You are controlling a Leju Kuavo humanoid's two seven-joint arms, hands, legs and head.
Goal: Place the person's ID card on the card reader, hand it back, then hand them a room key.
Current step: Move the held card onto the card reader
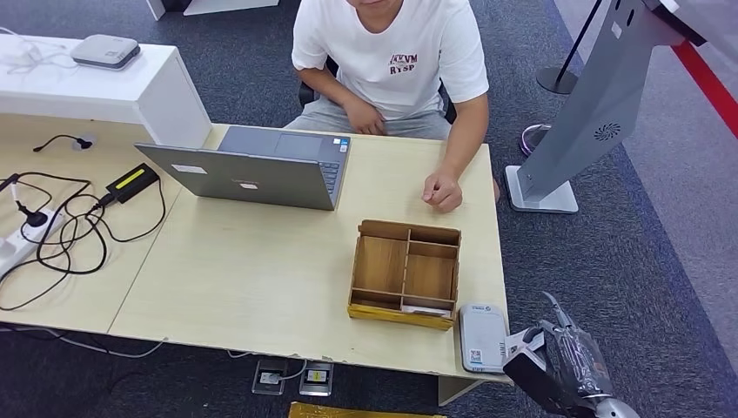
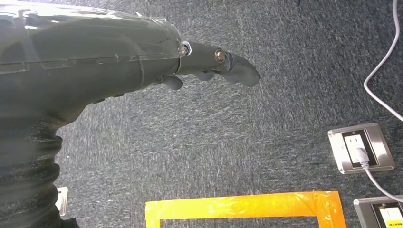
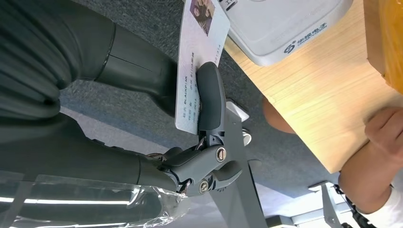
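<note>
While your right hand (image 3: 209, 137) pinches the ID card (image 3: 197, 61) just off the surface's near right corner, the card reader (image 1: 483, 338) sits right beside it at that corner — card's long axis points toward it. Left hand (image 2: 214, 64) hangs empty, fingers nearly straight.

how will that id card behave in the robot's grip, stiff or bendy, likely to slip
The ID card stays flat though the right hand pinches it at one end, so probably stiff and light. Its smooth, glossy face suggests it could slide out. Being thin, it should lie flat on the card reader.
</note>
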